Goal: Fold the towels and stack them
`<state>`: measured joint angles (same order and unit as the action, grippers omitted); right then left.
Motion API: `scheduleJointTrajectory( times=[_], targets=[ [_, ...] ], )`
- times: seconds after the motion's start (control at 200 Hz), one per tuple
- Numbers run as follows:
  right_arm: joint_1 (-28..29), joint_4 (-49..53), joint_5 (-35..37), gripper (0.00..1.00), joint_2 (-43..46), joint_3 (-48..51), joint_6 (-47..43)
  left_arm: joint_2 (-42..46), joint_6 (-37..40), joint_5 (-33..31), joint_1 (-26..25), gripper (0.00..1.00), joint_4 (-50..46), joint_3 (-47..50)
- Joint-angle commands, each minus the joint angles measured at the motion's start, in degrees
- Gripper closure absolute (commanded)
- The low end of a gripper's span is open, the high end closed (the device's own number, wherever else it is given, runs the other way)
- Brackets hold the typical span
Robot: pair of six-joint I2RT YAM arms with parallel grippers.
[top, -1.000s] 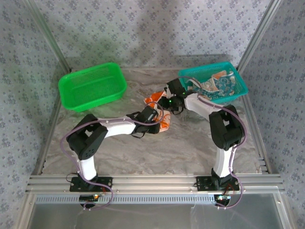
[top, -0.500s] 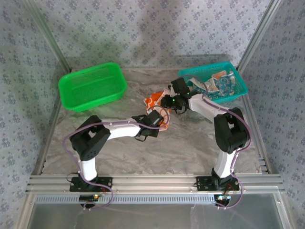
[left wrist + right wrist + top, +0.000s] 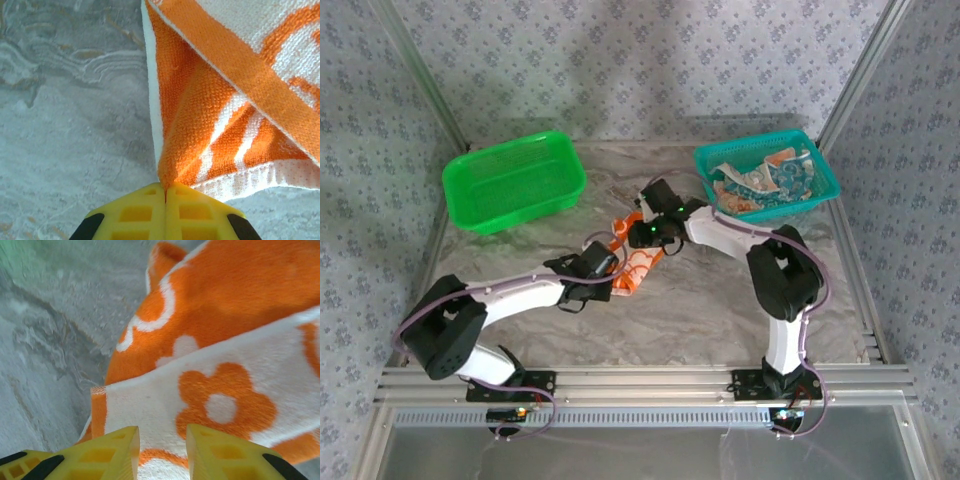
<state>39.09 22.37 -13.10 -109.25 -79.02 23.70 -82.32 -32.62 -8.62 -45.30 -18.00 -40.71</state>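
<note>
A corner of the looped-pile orange towel (image 3: 200,115) is pinched in the clenched yellow left gripper (image 3: 165,192). Its white, flower-printed edge lies by the open right gripper (image 3: 162,449). The towel is held mid-table (image 3: 720,300), over the marbled surface.

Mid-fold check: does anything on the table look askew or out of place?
Nothing spilled or damaged. The orange flower-print cloth towel is bunched, not flat, held only by the left tool pinching its corner, with the right tool open near it.
</note>
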Motion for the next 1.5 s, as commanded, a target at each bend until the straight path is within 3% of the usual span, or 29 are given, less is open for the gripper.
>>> scheduleJointTrajectory(
  times=[0.0,0.17,0.325,0.515,0.665,0.76,0.889,1.094,1.494],
  targets=[
    [3.24,4.14,3.39,0.68,-3.06,-4.6,-3.91,2.3,-1.45,3.97,1.38,1.0,2.06,2.0],
    [5.8,4.35,3.54,0.64,-5.64,-7.12,-5.67,4.05,-2.47,7.62,3.29,1.0,5.96,4.64],
    [7.88,6.34,3.83,0.54,-8.42,-8.93,-7.38,4.3,-2.53,9.56,4.73,1.0,7.19,5.44],
    [8.87,6.68,5.1,0.54,-10.86,-7.27,-8.93,4.78,-3.2,10.6,5.61,1.0,8.12,5.52],
    [8.93,5.81,7.17,0.61,-11.9,-6.18,-9.16,5.2,-3.29,10.82,6.1,1.0,8.15,5.77],
    [9.01,5.73,7.3,0.74,-12.43,-5.32,-9.29,5.42,-3.73,10.98,6.61,1.0,8.37,6.45],
    [8.74,6.22,7.64,1.0,-12.36,-4.18,-8.41,5.77,-3.97,11.08,6.87,1.0,8.6,6.98],
    [5.84,6.72,11.71,1.0,-7.02,-0.68,-7.89,6.41,-4.02,10.14,7.55,1.0,7.44,7.09],
    [-5.42,9.52,16.0,1.0,8.74,13.59,-8.51,7.03,-3.3,11.17,9.52,1.0,7.2,8.45]
  ],
)
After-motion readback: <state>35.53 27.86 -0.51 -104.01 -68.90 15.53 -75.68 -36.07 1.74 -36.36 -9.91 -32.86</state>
